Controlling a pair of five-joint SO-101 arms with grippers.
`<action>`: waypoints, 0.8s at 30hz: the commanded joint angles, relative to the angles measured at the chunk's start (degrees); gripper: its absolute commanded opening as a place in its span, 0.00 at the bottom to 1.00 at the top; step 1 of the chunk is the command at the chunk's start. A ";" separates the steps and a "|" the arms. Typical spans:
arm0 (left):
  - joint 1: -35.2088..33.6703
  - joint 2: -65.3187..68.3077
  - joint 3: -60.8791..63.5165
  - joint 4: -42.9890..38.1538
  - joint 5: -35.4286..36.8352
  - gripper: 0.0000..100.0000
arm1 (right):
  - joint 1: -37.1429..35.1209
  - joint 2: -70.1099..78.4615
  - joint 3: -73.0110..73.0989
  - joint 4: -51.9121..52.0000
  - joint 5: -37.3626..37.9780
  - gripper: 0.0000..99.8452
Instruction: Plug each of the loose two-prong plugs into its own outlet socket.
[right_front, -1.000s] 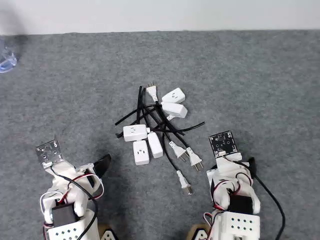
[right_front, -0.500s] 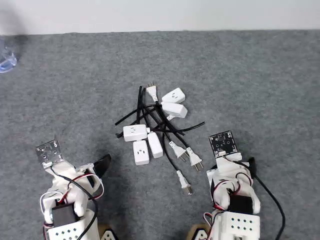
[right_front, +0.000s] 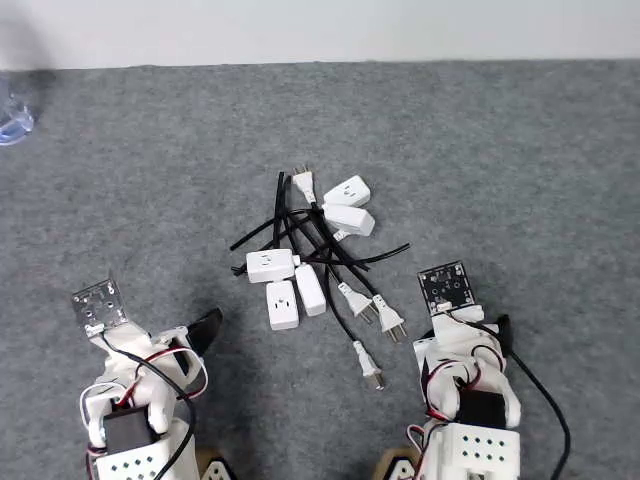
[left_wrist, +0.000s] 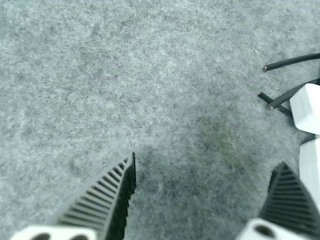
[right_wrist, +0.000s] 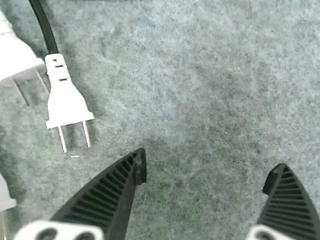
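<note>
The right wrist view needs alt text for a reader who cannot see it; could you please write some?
The right gripper hangs open over grey carpet. Beside one fingertip lies a loose white two-prong plug on a black cord.

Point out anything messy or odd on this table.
The black cords lie crossed in a tangle among the white sockets mid-table, and several plugs lie loose with prongs bare. In the left wrist view, two cord ends look cut short.
</note>
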 joint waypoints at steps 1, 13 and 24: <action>0.00 -0.62 -0.84 0.26 0.53 0.39 | -0.66 -0.57 0.88 0.31 0.62 0.37; 0.00 -0.70 -0.84 0.26 0.44 0.39 | -0.75 -0.57 0.88 0.31 0.62 0.37; 0.44 -0.70 -0.84 -3.25 0.53 0.39 | -0.92 -0.57 0.88 -2.42 0.26 0.37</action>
